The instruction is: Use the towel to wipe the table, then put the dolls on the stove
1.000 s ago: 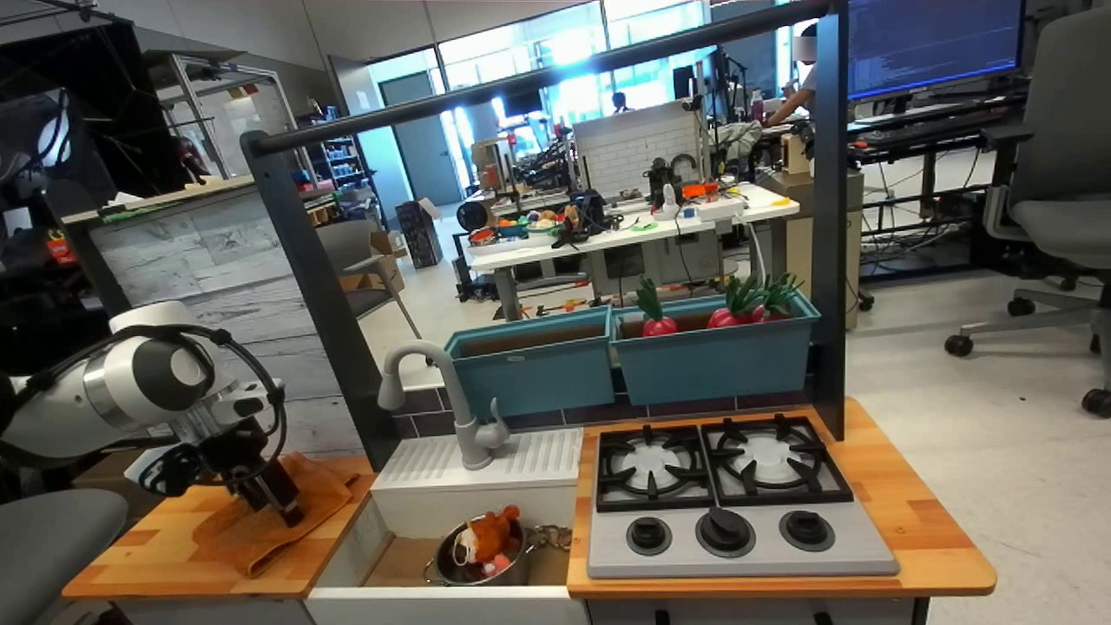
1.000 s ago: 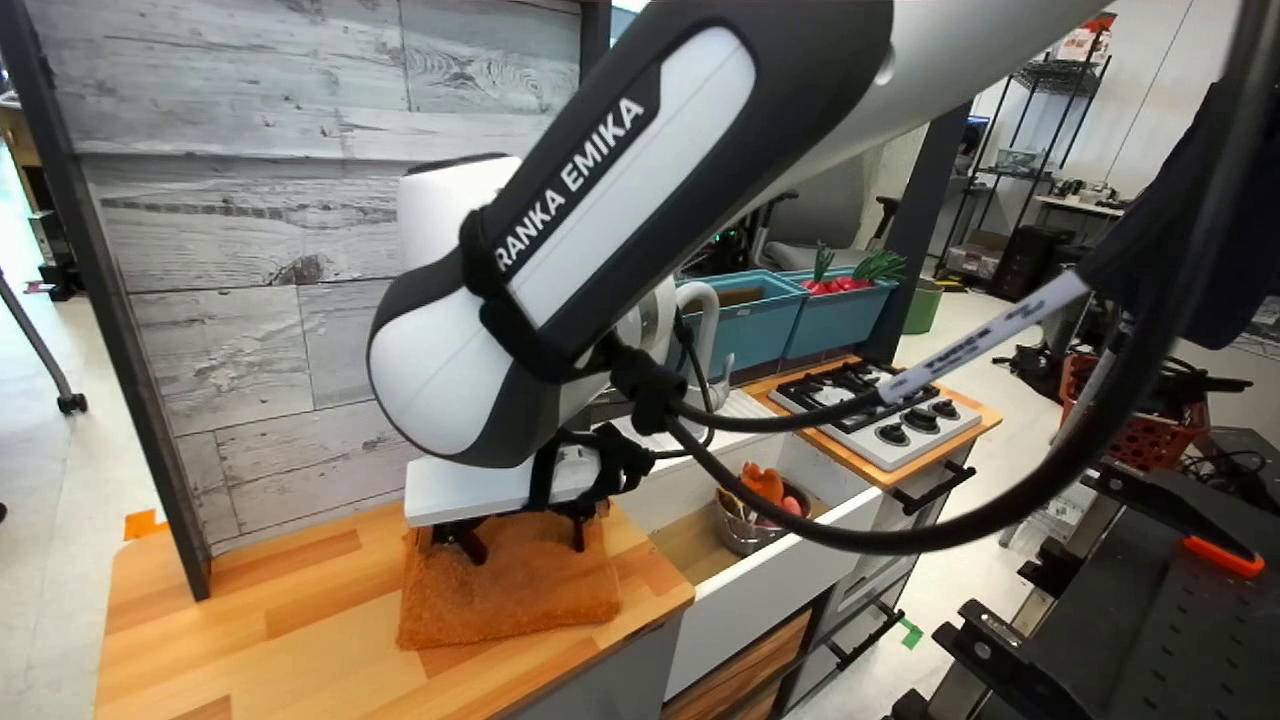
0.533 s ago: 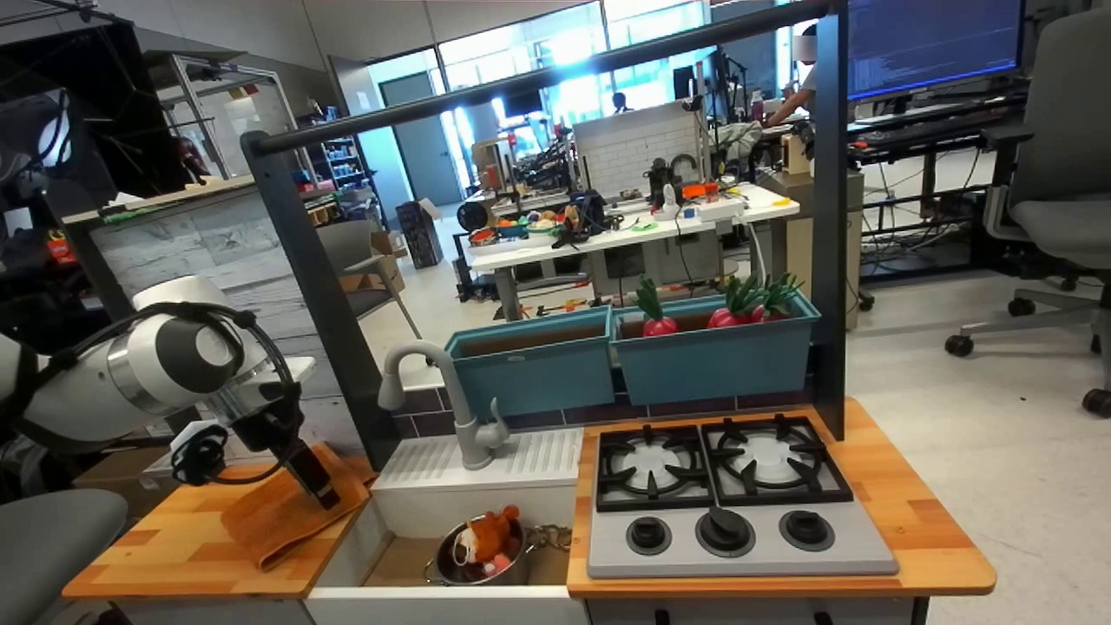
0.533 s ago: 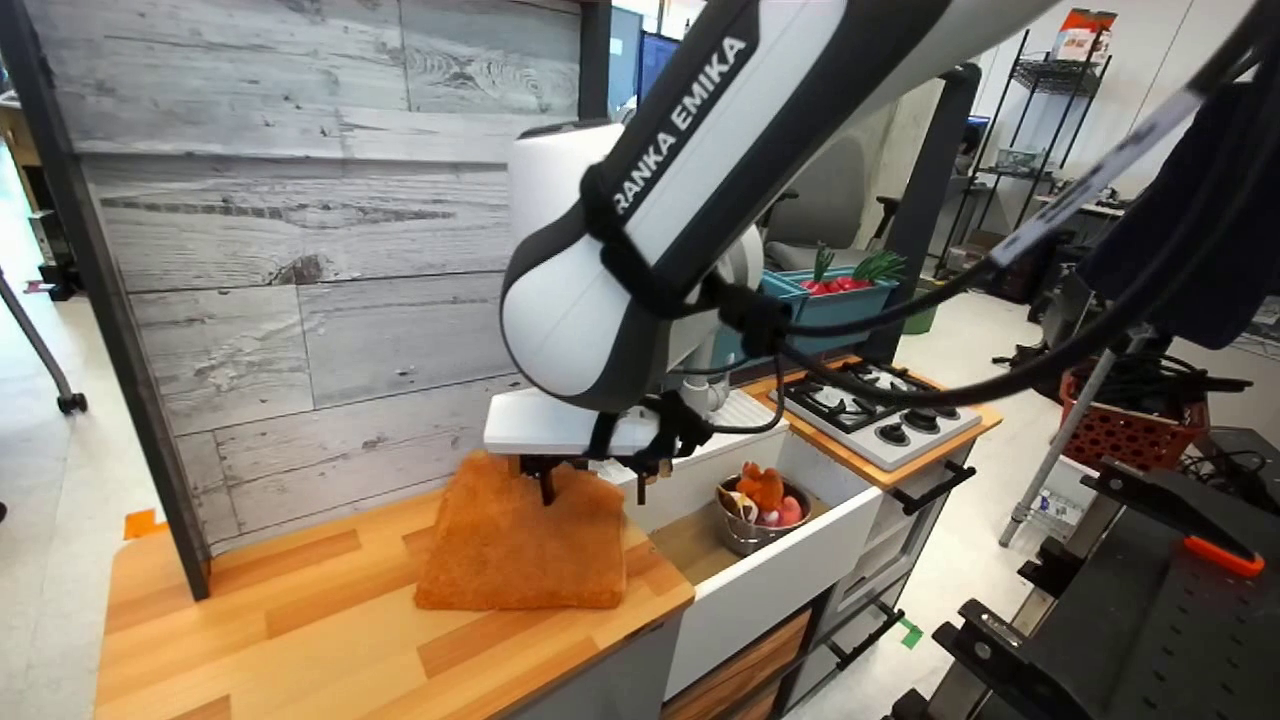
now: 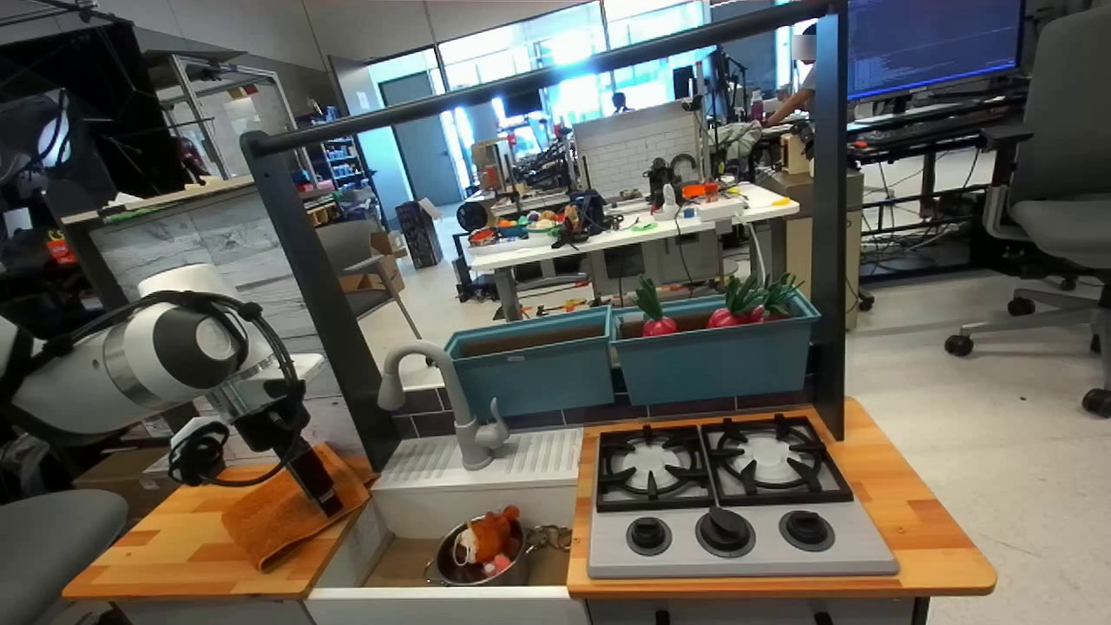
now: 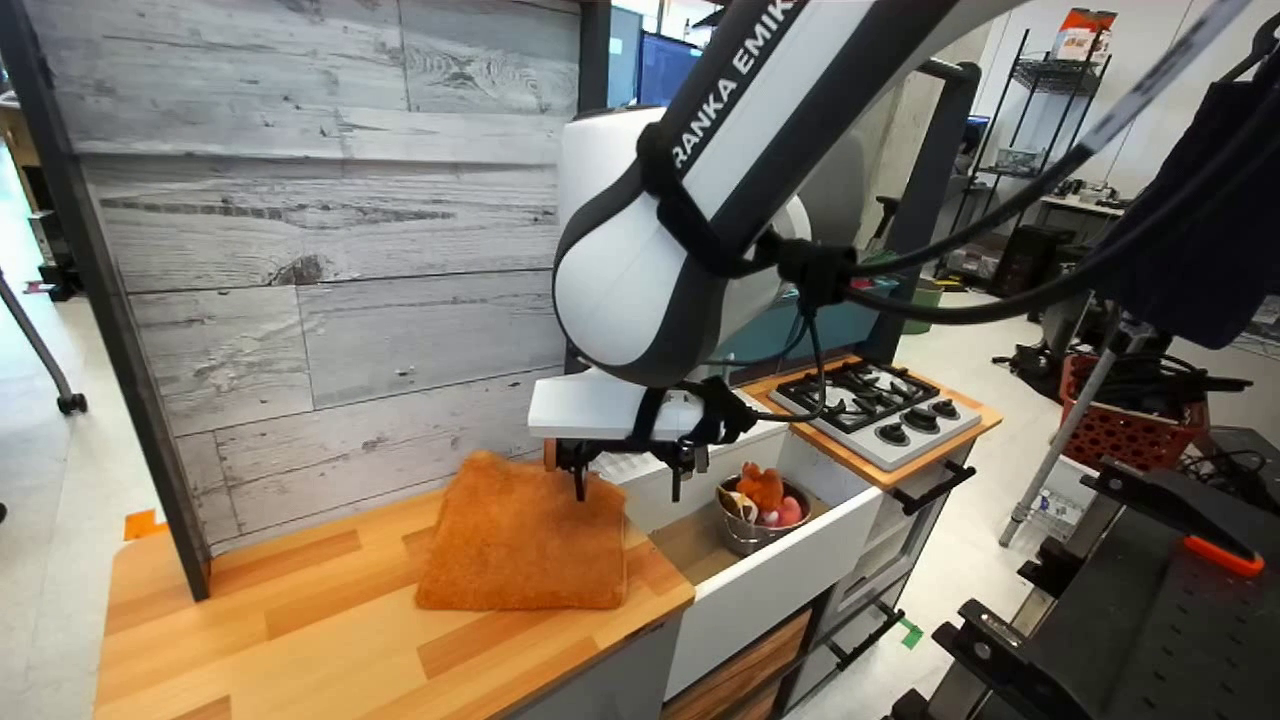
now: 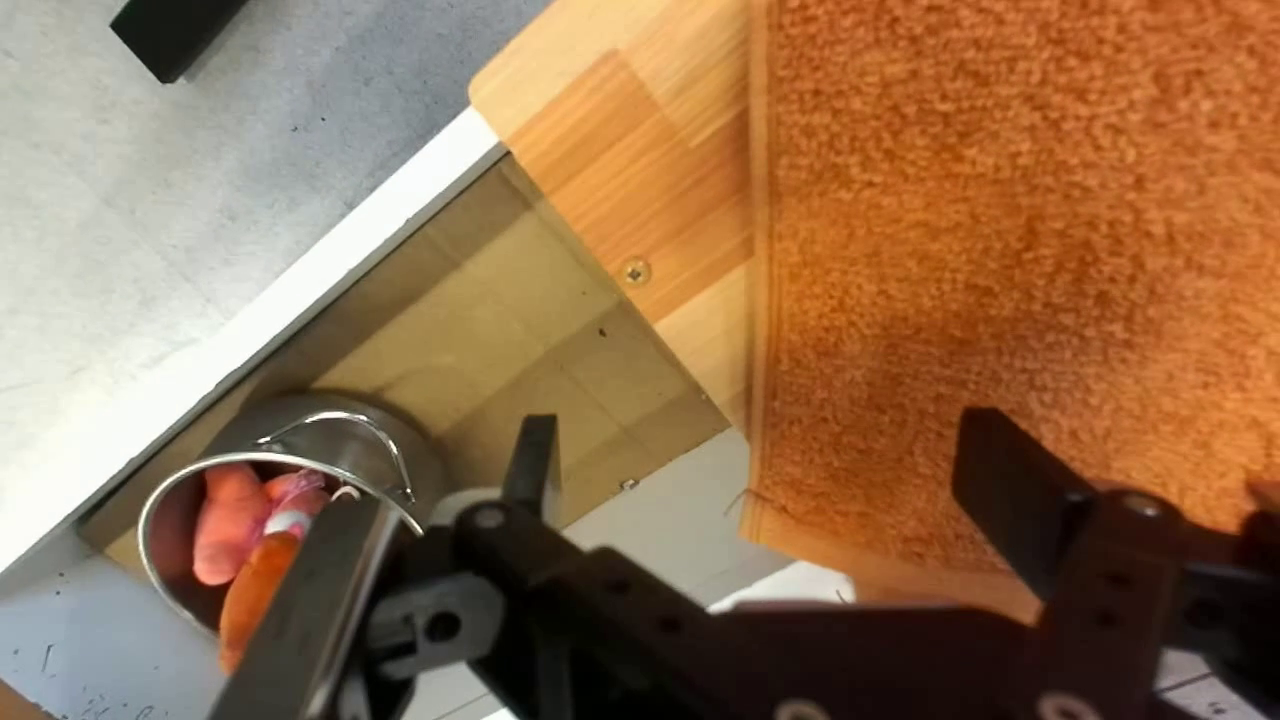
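While dolls (image 6: 763,490) sit in the pot (image 6: 748,538), the gripper (image 6: 628,496) hangs over 1 edge of the towel (image 6: 515,555) — jaws apart.

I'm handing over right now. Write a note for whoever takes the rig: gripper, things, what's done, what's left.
Gripper: open, holding nothing, over the edge of the towel nearest the sink.
Towel: lying on the table.
Dolls: in the pot in the sink.
Done: can't tell whether the wiping is finished.
Left: confirm the wiping, then put the dolls on the stove; none are there yet.
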Controlling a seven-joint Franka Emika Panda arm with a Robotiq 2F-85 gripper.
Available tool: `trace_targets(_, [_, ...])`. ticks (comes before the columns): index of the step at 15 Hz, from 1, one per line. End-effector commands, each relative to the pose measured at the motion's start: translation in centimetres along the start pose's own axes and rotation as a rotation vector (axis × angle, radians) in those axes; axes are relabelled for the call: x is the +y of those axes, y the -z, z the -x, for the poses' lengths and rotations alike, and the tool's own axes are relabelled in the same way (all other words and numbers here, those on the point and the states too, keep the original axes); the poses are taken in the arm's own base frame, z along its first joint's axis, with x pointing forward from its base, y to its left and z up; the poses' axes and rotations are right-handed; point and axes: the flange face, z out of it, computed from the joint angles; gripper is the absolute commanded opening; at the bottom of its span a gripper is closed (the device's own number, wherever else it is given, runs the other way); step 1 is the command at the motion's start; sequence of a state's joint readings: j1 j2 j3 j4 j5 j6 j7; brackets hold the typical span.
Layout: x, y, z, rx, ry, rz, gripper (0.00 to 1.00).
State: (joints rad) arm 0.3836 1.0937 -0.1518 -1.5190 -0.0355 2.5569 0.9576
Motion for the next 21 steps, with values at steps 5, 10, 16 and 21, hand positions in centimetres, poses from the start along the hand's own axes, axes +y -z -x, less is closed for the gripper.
trace_targets(5, [1.1,3.8,1.6,0.071,0.146,0.036,1.0])
trace_targets(10, [4.2,10.0,2.1,0.151,0.39,-0.042,1.0])
trace_targets(16, [6.3,12.0,0.8,0.132,0.404,-0.072,1.0])
trace_targets(21, [8.1,10.8,-0.9,0.118,0.365,-0.024,1.0])
